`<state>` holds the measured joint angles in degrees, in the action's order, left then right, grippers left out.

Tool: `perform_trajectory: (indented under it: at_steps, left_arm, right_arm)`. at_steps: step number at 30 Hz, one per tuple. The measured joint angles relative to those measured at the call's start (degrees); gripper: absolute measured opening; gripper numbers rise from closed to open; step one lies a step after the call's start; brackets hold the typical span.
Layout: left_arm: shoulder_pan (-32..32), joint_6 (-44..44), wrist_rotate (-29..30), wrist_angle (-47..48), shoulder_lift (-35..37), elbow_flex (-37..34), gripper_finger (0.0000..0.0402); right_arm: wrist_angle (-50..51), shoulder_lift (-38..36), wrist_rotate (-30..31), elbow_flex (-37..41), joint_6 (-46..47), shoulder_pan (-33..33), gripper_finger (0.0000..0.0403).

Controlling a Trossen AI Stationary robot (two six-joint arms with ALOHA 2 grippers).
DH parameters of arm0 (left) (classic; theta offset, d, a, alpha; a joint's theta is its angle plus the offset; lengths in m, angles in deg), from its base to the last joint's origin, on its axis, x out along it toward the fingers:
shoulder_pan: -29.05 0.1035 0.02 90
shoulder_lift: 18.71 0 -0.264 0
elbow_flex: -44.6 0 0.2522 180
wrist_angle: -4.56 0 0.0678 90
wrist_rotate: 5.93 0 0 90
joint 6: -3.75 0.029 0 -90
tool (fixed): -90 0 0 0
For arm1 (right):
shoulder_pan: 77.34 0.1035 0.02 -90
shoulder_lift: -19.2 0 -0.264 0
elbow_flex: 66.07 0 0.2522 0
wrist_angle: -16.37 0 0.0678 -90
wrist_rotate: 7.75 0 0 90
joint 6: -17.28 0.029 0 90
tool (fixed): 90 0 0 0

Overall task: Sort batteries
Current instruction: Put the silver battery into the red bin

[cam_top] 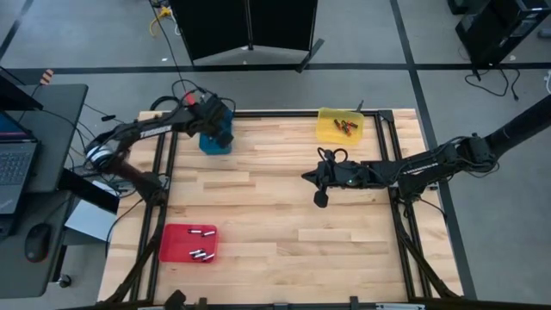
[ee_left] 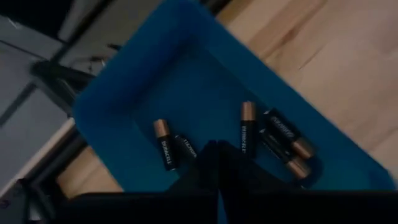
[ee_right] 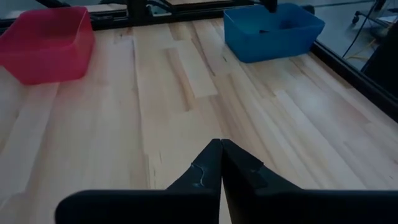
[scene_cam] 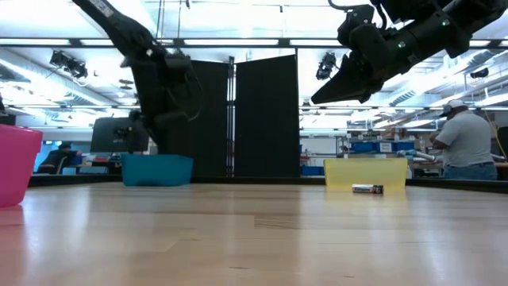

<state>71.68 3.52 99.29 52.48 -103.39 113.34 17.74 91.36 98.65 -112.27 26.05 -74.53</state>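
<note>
High view: batteries mostly binned, red tray lower left, yellow tray top, blue tray upper left. One stray battery beside yellow tray, low view. Left gripper pinched shut, empty, over blue tray; right gripper shut, empty, mid-frame. Nearly done, looks like.

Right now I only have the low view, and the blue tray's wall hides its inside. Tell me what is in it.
Observer: Several black batteries with copper ends lie on the floor of the blue tray.
Operator: Report the left gripper.
Observer: The left gripper is shut and empty, above those batteries inside the tray's outline.
Operator: Now the right one.
Observer: The right gripper is shut with nothing in it, over bare wood of the table, clear of every tray.
</note>
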Motion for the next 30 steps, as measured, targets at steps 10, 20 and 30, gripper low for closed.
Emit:
perform_trajectory:
  at_steps: [10, 20, 30]
  left_arm:
    - [-14.8, -5.3, 1.7, -21.9, 19.0, -16.8, 0.0005]
    - [-32.8, -9.4, -0.5, -55.5, 25.4, -33.8, 0.0005]
    - [-43.3, -6.7, 0.0, -69.5, 25.0, -36.2, 0.0015]
  right_arm:
    - [10.3, 0.0, 0.0, 0.0, 4.8, 0.5, 0.0028]
    - [28.6, 0.0, 2.0, 0.0, 18.2, 2.8, 0.0084]
    - [25.2, 0.0, 1.7, 5.3, 16.3, -3.3, 0.0176]
